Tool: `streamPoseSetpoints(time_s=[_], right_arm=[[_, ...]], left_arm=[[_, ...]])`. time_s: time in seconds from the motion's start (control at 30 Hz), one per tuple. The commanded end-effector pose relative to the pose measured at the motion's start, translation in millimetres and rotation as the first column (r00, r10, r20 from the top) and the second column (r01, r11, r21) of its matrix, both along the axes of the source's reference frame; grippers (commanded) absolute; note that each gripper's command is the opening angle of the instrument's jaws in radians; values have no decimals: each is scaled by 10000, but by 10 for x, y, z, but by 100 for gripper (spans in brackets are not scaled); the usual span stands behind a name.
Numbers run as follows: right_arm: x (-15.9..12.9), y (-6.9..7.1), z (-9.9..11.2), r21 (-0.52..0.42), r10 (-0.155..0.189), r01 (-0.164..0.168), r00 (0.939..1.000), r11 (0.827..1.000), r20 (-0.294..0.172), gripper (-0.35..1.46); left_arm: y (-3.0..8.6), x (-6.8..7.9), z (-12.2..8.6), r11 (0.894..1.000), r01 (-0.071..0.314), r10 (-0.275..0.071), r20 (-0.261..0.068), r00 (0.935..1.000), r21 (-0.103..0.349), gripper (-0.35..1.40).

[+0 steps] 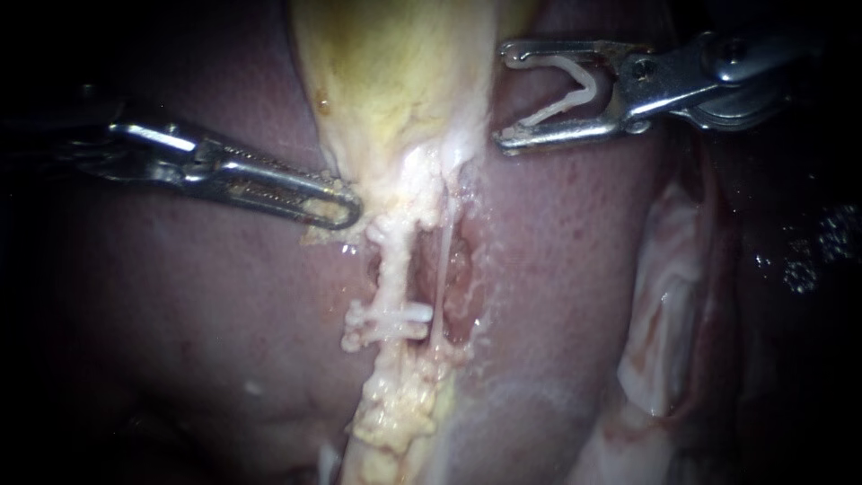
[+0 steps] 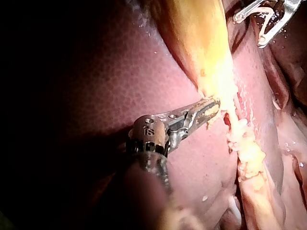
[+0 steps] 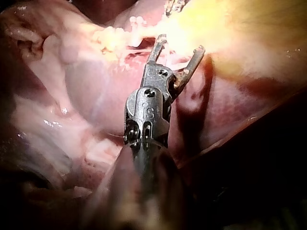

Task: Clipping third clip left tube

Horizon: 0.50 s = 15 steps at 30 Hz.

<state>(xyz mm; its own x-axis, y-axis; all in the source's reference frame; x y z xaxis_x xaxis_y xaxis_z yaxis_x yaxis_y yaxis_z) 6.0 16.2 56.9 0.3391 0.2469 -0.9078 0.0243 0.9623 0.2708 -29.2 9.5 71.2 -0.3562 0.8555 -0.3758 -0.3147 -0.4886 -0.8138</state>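
Left tube point(image 1: 392, 269) at view centre, on the liver point(image 1: 180, 314). Long axis 12-to-6, top toward the gallbladder point(image 1: 395, 72). A seated clip point(image 1: 395, 316) crosses it low down.

Left instrument point(image 1: 346, 211) enters from 9 o'clock, jaws clamped on the gallbladder at its neck edge.

Right instrument point(image 1: 503, 94) sits at 2 o'clock, apart from the tissue. Jaws spread wide, cradling an open white clip point(image 1: 575, 90), mouth facing 9 o'clock.

Risk: the thin right tube point(image 1: 443, 260) lies just beside the left tube at 3 o'clock, so an approach from that side could catch it. Too low, and the new clip fouls the seated clip.

The gallbladder point(image 1: 395, 81) lies on liver point(image 1: 180, 305) between left instrument point(image 1: 346, 211) and right instrument point(image 1: 503, 94), clip point(image 1: 582, 87) inside.
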Motion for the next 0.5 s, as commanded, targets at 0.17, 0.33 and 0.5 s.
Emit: streamPoseSetpoints(time_s=[0.17,0.33,0.5], right_arm=[[1,0,-3,6,7,-7,10000,10000,-4,50],[1,0,-4,11,3,-3,10000,10000,-9,50],[1,-1,-7,21,0,0,10000,10000,-14,50]], left_arm=[[10,24,-24,10000,49,-50,126,9999,78,-35],[31,54,-53,9988,478,-479,150,9987,70,-35],[46,79,-69,9966,818,-819,130,9966,136,-35]])
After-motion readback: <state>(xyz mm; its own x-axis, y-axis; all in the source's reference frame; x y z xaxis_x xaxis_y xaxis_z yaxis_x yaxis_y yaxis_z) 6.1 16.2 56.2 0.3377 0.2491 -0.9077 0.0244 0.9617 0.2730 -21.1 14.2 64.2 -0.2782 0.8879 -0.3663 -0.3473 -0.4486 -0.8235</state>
